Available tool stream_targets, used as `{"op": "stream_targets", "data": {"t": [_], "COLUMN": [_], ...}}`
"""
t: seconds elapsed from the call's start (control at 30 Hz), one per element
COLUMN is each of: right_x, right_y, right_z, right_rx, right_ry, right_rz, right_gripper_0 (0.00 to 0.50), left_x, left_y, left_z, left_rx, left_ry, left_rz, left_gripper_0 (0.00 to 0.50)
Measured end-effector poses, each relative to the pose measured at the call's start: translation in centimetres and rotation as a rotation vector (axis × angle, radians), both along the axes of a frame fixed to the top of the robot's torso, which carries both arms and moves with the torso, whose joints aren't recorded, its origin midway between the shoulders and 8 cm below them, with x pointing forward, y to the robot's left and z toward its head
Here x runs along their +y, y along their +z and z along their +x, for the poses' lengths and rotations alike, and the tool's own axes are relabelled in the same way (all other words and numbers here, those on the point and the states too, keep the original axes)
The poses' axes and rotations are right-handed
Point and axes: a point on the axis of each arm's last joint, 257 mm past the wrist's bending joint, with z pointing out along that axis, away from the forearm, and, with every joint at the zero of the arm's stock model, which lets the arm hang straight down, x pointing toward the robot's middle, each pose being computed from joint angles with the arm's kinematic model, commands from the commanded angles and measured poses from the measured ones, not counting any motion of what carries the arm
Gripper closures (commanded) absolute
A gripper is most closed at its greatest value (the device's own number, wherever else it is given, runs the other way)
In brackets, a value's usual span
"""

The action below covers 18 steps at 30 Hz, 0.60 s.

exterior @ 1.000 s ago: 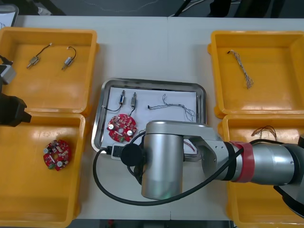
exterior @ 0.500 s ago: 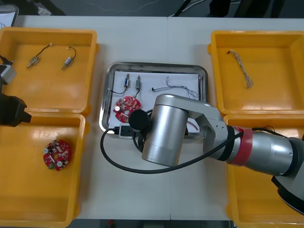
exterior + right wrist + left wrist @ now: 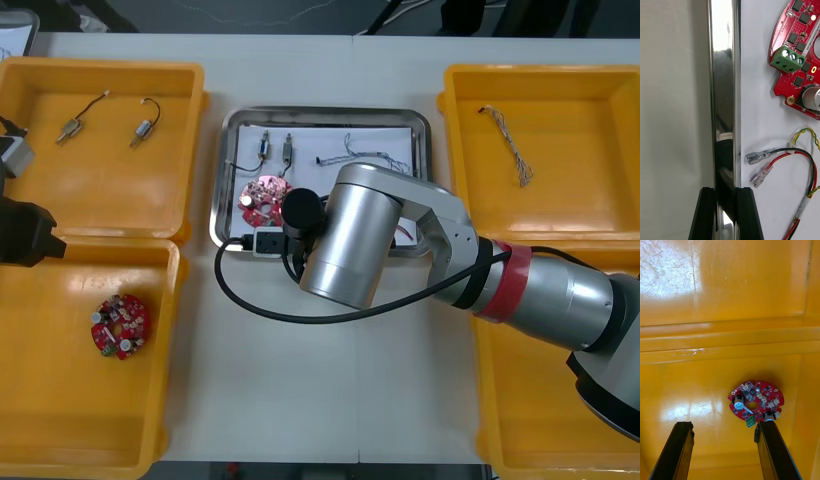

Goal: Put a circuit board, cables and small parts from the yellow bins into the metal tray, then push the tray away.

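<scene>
Metal tray (image 3: 328, 112), between the yellow bins (image 3: 100, 200) at 12 o'clock of the counter (image 3: 330, 400): stiff, slick, likely light, should slide easily, though its loose contents may shift. Right end effector (image 3: 725, 191) pinches its 7 o'clock rim, a sound hold. Left end effector (image 3: 724, 424) is spread wide and empty at 9 o'clock. Counts:
- Bins: four.
- Circuit boards: two, one in the tray (image 3: 262, 198).
- Small metal parts: four, two in the tray (image 3: 266, 150).
- Cables: two in the tray (image 3: 375, 152).

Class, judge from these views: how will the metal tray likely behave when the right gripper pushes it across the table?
The metal tray looks stiff and shallow, so it should slide flat on the table rather than tip. Its polished rim might slip in the right gripper. The loose red and yellow cable could shift.
</scene>
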Motion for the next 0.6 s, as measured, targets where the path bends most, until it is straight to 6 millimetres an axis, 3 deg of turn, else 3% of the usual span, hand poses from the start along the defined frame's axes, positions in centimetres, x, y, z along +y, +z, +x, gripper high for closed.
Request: {"op": "stream_targets", "data": {"t": [0.6], "right_x": [-0.3], "right_y": [2.9], "right_z": [5.4], "right_rx": [-0.128], "right_ry": [0.001], "right_rz": [0.013], "right_gripper_0": [0.500], "left_x": [0.0], "left_y": [0.0], "left_z": [0.0], "left_rx": [0.000], "left_ry": [0.000], "left_rz": [0.000], "left_gripper_0": [0.000]}}
